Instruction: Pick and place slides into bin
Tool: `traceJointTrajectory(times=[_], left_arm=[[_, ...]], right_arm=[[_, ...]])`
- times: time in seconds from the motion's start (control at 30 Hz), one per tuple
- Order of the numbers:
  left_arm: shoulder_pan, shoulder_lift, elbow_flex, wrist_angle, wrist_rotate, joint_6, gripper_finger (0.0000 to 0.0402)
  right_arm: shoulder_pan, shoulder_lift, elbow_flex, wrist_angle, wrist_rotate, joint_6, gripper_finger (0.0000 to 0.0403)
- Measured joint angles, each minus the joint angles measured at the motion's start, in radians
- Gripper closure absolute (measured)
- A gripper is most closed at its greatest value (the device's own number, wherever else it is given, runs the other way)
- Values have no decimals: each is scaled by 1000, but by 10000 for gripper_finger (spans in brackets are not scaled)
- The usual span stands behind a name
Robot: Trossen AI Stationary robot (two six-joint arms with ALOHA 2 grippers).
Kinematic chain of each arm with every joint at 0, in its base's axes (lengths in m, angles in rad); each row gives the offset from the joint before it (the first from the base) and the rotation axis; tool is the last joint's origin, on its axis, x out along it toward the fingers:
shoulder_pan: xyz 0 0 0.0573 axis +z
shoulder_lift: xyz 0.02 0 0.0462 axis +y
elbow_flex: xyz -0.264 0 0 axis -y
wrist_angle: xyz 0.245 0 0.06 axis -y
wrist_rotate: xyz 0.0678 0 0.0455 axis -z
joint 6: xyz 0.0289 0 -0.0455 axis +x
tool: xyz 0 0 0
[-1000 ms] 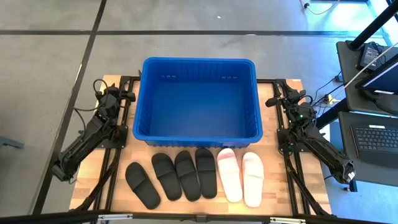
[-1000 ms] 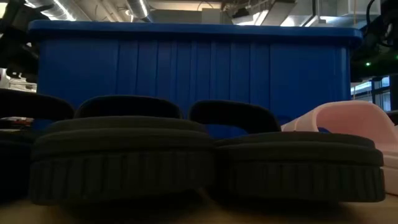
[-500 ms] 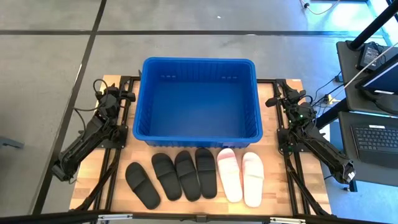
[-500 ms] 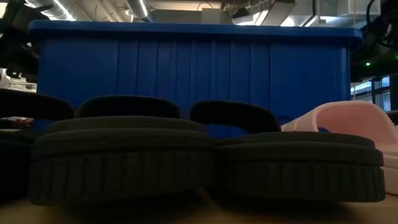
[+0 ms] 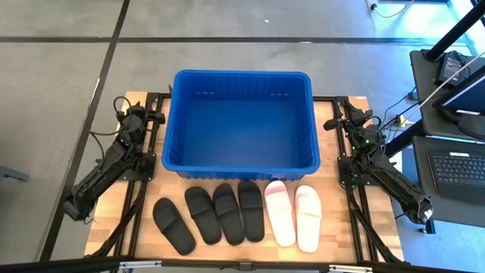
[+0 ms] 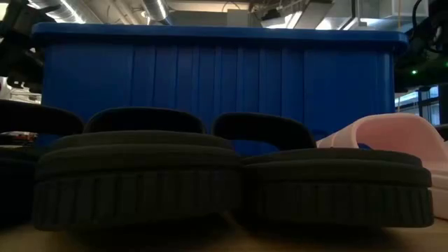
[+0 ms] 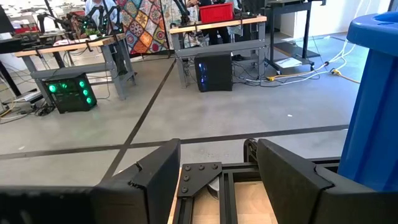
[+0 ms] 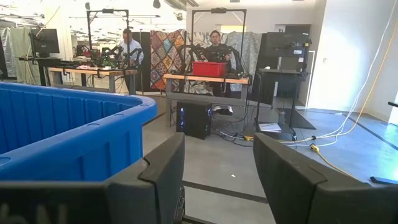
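Along the desk's near edge six slides lie in a row: four black slides (image 5: 210,216) toward the left, two pale pink slides (image 5: 294,215) toward the right, all just in front of the blue bin (image 5: 241,123), which fills the middle and far part of the desk (image 5: 334,227) and holds nothing. The left gripper (image 5: 148,117) rests at the far left corner, the right gripper (image 5: 337,121) at the far right; each wrist view shows its fingers spread wide, holding nothing. The black slides sit packed side by side, so a grasp there may nudge or catch a neighbour. The low view shows sole thickness and strap arches; only the overhead view shows the bin's inside.
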Motion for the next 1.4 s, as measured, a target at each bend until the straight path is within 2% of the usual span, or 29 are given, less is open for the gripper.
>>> traceJointTrajectory(times=[0.83, 1.2, 1.3, 1.4], left_arm=[[0, 0, 0, 0, 0, 0, 193], [0, 0, 0, 1, -2, 0, 193], [0, 0, -2, 13, -52, 0, 193], [0, 0, -3, 22, -51, 0, 193]], right_arm=[[0, 0, 0, 0, 0, 0, 210], [0, 0, 0, 0, 2, -117, 210], [0, 0, 0, 0, 1, -85, 210], [0, 0, 0, 1, -1, 8, 210]])
